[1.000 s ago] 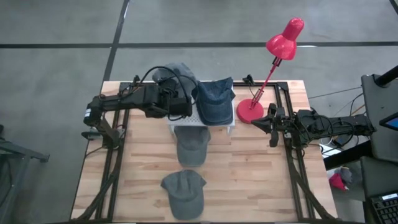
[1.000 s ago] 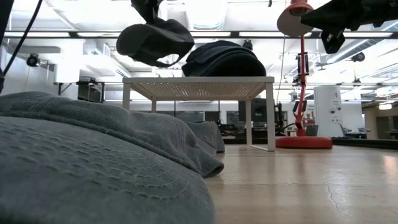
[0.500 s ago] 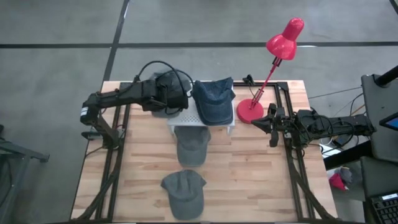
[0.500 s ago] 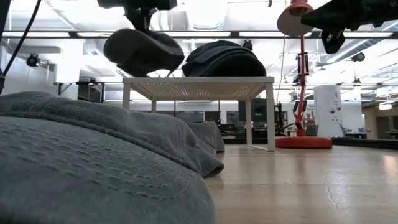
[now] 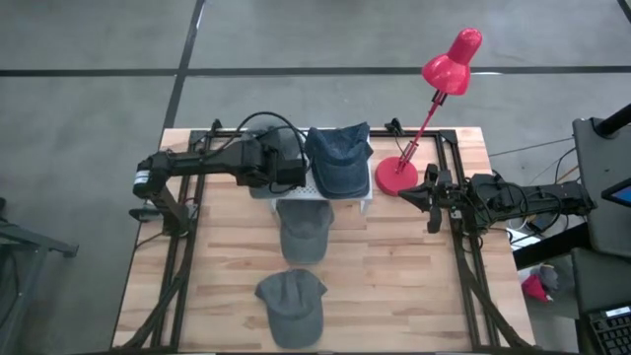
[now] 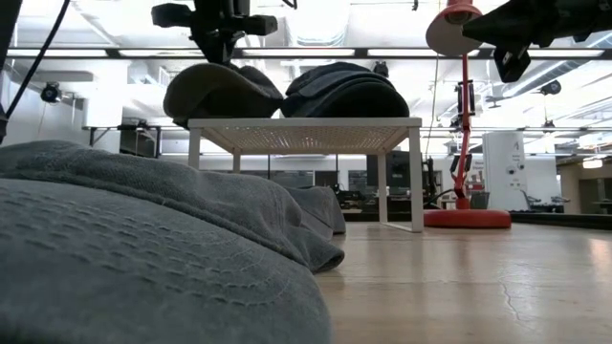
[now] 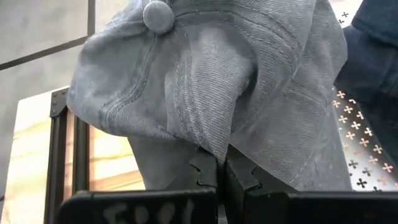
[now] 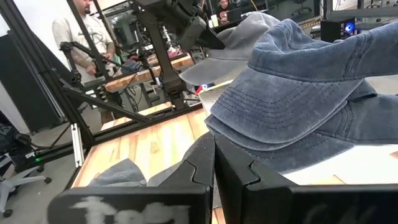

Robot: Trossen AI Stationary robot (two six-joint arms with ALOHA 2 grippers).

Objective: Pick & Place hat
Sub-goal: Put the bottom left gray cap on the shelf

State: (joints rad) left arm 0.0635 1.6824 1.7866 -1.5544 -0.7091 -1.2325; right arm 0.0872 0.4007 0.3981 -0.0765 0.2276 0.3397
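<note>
A grey cap (image 6: 220,91) sits on the left end of a white perforated rack (image 6: 306,123), beside a blue cap (image 6: 344,91) on the same rack. My left gripper (image 6: 226,38) stands over the grey cap and is shut on its crown. From above, the left gripper (image 5: 286,166) hides most of that cap. Two more grey caps lie on the table: one (image 5: 304,234) in front of the rack, one (image 5: 291,306) near the near edge. My right gripper (image 5: 429,197) waits shut at the table's right side, touching nothing. My left gripper (image 7: 221,163) pinches a raised fold of the grey cap's crown (image 7: 214,134) between its two fingers, a little below the top button (image 7: 158,15). It comes from above, pointing down. The cap's lower edge (image 6: 215,116) rests on the rack's top.
A red desk lamp stands with its base (image 5: 397,177) right of the rack and its head (image 5: 454,59) past the far edge. The right wrist view shows a person (image 8: 74,31) beyond the table. Bare wood (image 5: 404,286) lies at the near right.
My left gripper has come down with the grey cap and stayed shut on it. The cap hung tilted and clear above the rack's left end a second ago; it now sits on the rack's top beside the blue cap.
</note>
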